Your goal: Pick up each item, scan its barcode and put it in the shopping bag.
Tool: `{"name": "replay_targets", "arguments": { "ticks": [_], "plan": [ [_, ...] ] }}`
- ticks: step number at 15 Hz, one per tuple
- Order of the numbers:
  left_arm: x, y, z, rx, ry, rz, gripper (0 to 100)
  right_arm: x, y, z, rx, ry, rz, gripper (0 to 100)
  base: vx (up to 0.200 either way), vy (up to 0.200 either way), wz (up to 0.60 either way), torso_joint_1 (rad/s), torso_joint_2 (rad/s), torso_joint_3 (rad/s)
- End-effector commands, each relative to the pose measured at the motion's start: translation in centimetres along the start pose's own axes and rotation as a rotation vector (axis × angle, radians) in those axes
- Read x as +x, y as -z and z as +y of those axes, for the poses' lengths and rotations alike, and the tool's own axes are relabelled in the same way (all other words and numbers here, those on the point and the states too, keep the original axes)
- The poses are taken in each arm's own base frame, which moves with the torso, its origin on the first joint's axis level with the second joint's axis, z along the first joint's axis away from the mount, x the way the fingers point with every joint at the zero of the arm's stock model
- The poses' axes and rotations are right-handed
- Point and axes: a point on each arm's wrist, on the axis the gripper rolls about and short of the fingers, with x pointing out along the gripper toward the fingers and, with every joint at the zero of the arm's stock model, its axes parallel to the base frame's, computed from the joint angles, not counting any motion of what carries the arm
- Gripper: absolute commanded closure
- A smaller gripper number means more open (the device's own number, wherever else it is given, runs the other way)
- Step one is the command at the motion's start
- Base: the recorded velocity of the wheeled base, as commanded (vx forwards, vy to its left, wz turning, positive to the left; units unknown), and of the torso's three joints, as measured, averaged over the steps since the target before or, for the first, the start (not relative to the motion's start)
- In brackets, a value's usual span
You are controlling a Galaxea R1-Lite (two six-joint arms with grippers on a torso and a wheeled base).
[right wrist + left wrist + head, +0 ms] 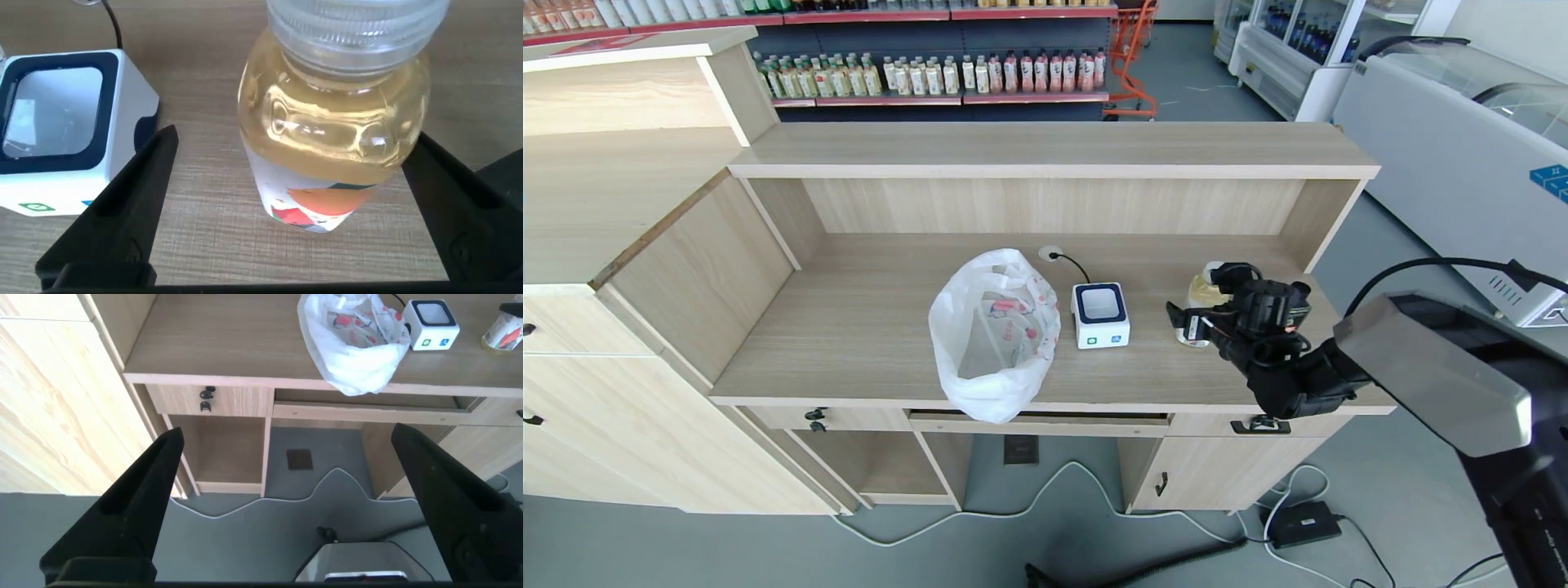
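Observation:
A clear bottle of pale yellow drink with a clear cap stands upright on the wooden counter, to the right of the white barcode scanner. My right gripper is open around the bottle, one finger on each side, with a gap on the scanner side. The white plastic shopping bag stands open left of the scanner, with packaged goods inside. My left gripper hangs open with nothing in it, high in front of the counter, far from the bag.
The counter has a raised back wall and top ledge and side panels. A black cable runs from the scanner to a hole in the counter. A drawer sits slightly open under the bag. Cables and a power brick lie on the floor.

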Motion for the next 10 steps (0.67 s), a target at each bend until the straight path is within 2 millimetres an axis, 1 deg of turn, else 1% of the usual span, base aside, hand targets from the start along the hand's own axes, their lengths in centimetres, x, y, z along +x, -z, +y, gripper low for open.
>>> {"name": "replay_targets", "arguments": {
  "ticks": [1, 2, 4, 7, 10],
  "plan": [
    [0.0, 0.0, 0.0, 0.0, 0.001, 0.0, 0, 1.4, 1.0, 0.3, 0.004, 0.008, -0.005, 0, 0.0, 0.0, 0.0, 0.0, 0.0, 0.0],
    [0.0, 0.0, 0.0, 0.0, 0.001, 0.0, 0, 1.5, 0.9, 0.2, 0.005, 0.016, -0.008, 0, 0.0, 0.0, 0.0, 0.0, 0.0, 0.0],
    [0.0, 0.0, 0.0, 0.0, 0.0, 0.0, 0, 1.7, 1.6, -0.2, 0.003, 0.03, 0.009, 0, 0.0, 0.0, 0.0, 0.0, 0.0, 0.0],
    [0.0, 0.0, 0.0, 0.0, 0.0, 0.0, 0, 1.9, 1.5, -0.5, 0.004, 0.035, 0.002, 0, 0.0, 0.0, 0.0, 0.0, 0.0, 0.0],
    [0.0, 0.0, 0.0, 0.0, 0.0, 0.0, 0, 2.6, 1.1, -1.9, 0.005, 0.054, -0.012, 0, 0.0, 0.0, 0.0, 0.0, 0.0, 0.0]
  ]
}}
